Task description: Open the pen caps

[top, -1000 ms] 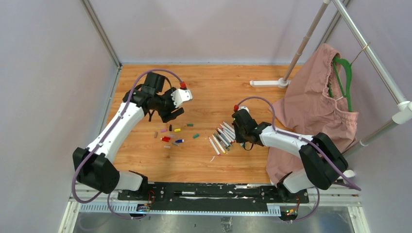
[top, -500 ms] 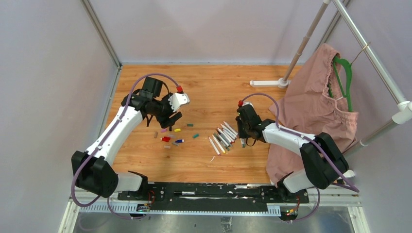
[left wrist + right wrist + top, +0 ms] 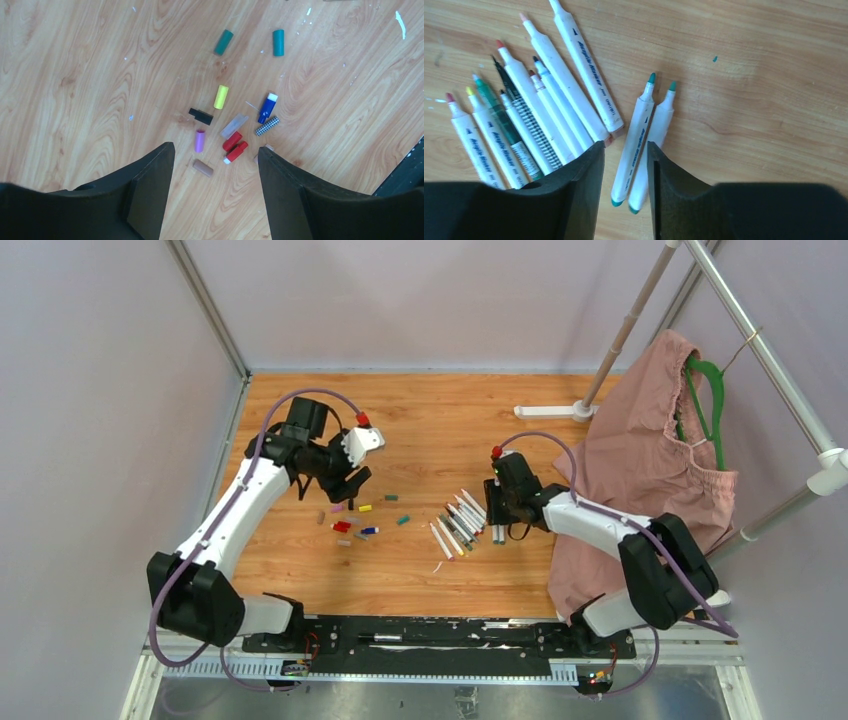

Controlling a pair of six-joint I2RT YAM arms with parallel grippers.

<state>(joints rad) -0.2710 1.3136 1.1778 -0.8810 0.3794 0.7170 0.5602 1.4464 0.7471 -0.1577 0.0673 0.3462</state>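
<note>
Where pen caps (image 3: 220,96) lie, left gripper (image 3: 215,148) seemingly overlaps one

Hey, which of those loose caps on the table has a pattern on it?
The black-and-white checkered cap, lying right next to the blue cap in the left wrist view. The other caps show no pattern.

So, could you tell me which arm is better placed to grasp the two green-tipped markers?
Right: the right gripper hovers open directly over the green-tipped markers, whereas the left gripper hangs open above the loose caps, well away from them.
</note>
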